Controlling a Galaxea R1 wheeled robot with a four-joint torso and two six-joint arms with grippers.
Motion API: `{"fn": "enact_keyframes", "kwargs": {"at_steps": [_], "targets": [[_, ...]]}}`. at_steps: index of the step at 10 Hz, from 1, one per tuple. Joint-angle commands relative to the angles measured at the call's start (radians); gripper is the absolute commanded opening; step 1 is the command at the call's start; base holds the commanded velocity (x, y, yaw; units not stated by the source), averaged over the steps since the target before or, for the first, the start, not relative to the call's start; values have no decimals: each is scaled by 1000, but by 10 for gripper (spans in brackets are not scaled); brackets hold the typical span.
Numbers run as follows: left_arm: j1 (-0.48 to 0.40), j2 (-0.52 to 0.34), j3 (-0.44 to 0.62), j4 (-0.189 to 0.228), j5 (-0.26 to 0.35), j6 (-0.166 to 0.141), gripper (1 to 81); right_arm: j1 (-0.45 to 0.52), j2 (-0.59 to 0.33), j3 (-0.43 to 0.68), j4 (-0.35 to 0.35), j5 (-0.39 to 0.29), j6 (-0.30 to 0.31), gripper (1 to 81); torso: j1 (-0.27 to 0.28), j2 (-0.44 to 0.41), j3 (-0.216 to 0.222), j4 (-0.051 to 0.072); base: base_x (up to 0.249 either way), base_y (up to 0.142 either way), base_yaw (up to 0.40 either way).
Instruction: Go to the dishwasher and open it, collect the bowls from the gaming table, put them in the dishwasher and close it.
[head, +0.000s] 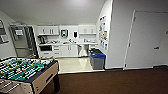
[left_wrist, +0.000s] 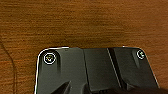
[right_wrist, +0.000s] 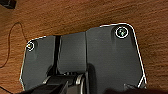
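The dishwasher (head: 82, 50) shows as a steel front under the kitchenette counter (head: 67, 43) at the far end of the room, several metres ahead of me, and its door is shut. The bowls are out of view, and the gaming table is at my front left. Both wrist views look down past the robot's dark plate onto a brown wood-grain surface, and I cannot make out either gripper's state.
A table-football table (head: 25, 71) with a green field stands close at my front left. Grey bins with a blue lid (head: 97, 60) stand by the wall corner, right of the pale tiled floor (head: 73, 65). A closed white door (head: 147, 40) is on the right. Brown floor (head: 112, 82) lies ahead.
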Motion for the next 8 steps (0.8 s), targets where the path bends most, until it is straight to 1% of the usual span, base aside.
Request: {"fn": "enact_keyframes", "kwargs": {"at_steps": [1, 5, 8], "targets": [[-65, 2, 1, 3, 38, 2, 811, 56, 3, 5, 2, -43, 1, 811, 0, 0, 0, 0, 0, 0, 0], [-63, 0, 3, -2, 38, 2, 811, 56, 5, 6, 4, -41, 3, 811, -1, 0, 0, 0, 78, 0, 0], [-65, 3, 1, -2, 38, 2, 811, 56, 8, 8, 2, -43, -3, 811, -2, 0, 0, 0, 127, 0, 0]]}}
